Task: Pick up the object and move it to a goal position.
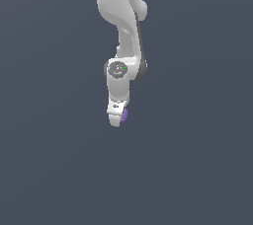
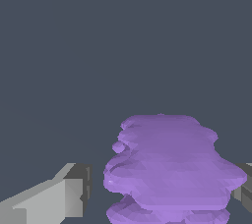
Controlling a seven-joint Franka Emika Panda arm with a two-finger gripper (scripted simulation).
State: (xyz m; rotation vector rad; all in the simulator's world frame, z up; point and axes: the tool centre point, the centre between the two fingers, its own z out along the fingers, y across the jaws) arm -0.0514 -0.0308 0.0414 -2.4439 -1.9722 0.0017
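Note:
The object, a purple bumpy lump (image 2: 170,169), fills the space between my gripper's two fingers in the wrist view. One finger (image 2: 74,193) stands a small gap away from it. The other finger (image 2: 244,184) shows only at the frame edge and seems to touch the lump. In the exterior view the white gripper (image 1: 115,119) points down at the end of the arm, and the lump (image 1: 124,115) peeks out as a small purple spot on its side toward the exterior view's right.
A plain dark grey surface (image 1: 197,169) lies all around. The white arm (image 1: 121,17) comes down from the top of the exterior view.

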